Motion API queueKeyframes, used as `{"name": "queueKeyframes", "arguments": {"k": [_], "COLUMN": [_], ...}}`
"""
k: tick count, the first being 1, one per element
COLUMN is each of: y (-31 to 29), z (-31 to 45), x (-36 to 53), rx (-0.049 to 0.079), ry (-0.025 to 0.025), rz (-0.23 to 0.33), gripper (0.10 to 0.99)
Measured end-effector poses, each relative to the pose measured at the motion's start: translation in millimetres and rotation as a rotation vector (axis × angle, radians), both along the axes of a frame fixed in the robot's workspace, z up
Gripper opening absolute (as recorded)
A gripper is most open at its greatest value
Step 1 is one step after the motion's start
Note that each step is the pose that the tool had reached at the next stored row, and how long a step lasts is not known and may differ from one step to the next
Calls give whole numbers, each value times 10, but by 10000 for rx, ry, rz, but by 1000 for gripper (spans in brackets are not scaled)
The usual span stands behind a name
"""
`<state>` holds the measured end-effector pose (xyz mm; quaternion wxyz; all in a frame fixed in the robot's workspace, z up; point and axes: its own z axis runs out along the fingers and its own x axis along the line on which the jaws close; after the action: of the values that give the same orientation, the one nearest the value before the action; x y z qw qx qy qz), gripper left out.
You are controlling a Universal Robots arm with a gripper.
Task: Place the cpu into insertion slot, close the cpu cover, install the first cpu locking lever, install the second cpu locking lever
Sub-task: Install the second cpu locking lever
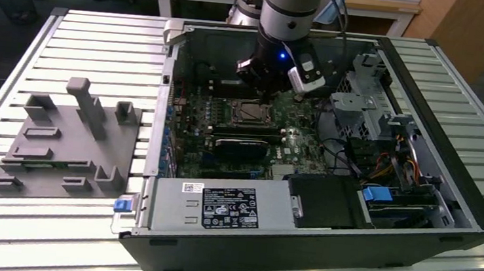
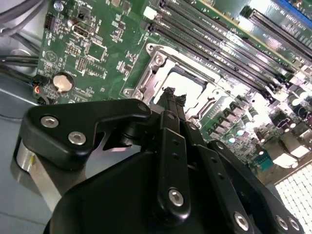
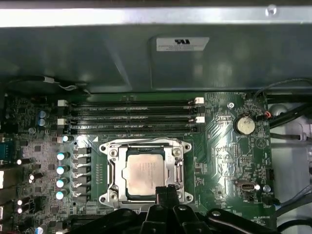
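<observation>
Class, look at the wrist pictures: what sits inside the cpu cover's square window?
The cpu, its silvery top showing through the cpu cover. The gripper hides its near edge; the insertion slot beneath is covered.

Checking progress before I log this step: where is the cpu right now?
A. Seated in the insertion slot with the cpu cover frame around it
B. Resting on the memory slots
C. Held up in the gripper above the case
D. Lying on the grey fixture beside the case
A: in the first wrist view the cpu lies flat in the insertion slot, with the cpu cover framing its silvery top, and the gripper tips sit at the socket's edge.
</observation>
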<state>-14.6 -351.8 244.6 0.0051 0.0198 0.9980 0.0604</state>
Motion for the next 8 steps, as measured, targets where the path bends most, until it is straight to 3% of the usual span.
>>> {"name": "queueKeyframes", "arguments": {"k": [8], "y": [-174], "z": [-88], "x": [-1], "rx": [9], "ry": [78], "rz": [9], "gripper": [122]}}
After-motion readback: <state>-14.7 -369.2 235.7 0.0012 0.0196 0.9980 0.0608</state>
